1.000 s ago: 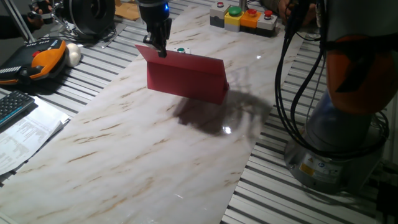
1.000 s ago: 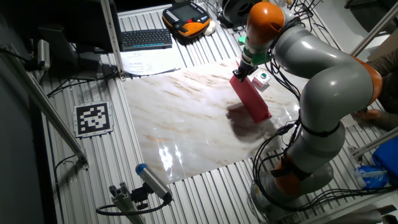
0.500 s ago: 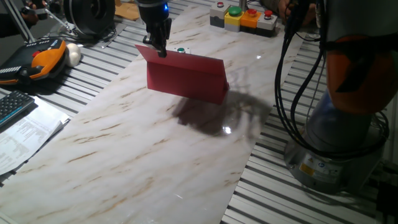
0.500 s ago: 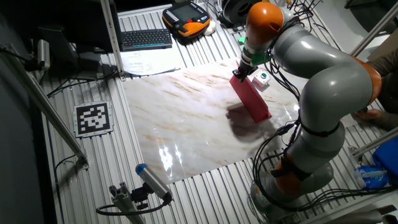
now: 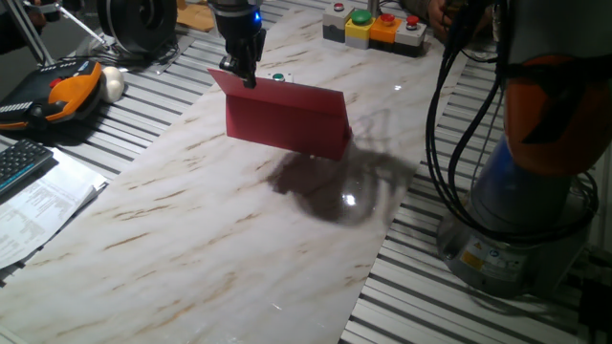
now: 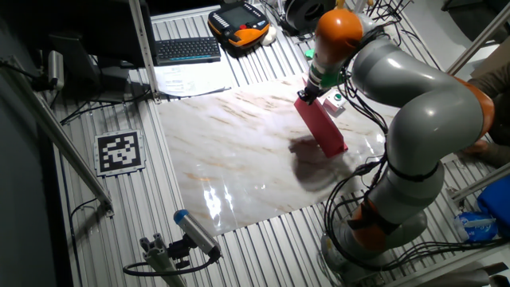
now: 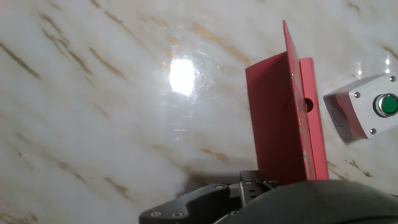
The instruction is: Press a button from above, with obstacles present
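The red board (image 5: 287, 119) stands upright on the marble table (image 5: 220, 229). It also shows in the other fixed view (image 6: 321, 127) and in the hand view (image 7: 283, 118). The tiny green button (image 5: 278, 77) on its whitish base lies just behind the board, at the right edge of the hand view (image 7: 388, 104) and in the other fixed view (image 6: 335, 99). My gripper (image 5: 246, 76) (image 6: 306, 96) hangs at the board's top left corner, on the near side from the button. Only its dark body (image 7: 249, 190) shows in the hand view. The fixed views show contact at the fingertips, shut on the board's top edge.
A row of boxes stands at the table's far edge: a green-capped yellow box (image 5: 359, 27), an orange one (image 5: 385, 29) and grey ones. A teach pendant (image 5: 62, 91), keyboard (image 5: 19, 162) and papers (image 5: 38, 205) lie left. The robot base (image 5: 521, 220) and cables stand right.
The gripper has hardly moved at the board's top corner. The arm's upper links have shifted a little, and its shadow on the table has changed shape.
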`<state>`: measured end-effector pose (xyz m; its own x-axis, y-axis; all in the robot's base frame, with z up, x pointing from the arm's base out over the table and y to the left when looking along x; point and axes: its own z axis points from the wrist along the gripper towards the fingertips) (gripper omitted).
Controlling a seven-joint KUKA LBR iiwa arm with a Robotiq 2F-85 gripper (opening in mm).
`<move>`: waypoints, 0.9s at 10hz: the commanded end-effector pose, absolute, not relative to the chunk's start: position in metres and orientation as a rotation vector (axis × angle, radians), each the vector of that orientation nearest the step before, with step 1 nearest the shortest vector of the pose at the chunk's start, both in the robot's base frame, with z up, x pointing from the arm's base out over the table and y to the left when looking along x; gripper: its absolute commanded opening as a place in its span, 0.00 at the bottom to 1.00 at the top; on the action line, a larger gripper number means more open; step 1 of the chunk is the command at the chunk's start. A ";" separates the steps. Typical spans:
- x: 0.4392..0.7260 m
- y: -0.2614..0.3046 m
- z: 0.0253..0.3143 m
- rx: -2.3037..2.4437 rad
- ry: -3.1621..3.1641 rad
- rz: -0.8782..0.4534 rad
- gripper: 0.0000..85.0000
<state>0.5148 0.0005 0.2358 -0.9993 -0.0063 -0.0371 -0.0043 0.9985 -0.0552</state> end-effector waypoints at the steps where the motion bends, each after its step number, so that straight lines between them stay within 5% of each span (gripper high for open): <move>1: 0.515 0.001 0.236 -0.009 3.107 -0.052 0.00; 6: 0.520 -0.009 0.237 -0.016 3.128 -0.132 0.00; 7: 0.527 -0.025 0.237 0.017 3.113 -0.141 0.20; 9: 0.539 -0.058 0.241 -0.033 3.126 -0.139 0.20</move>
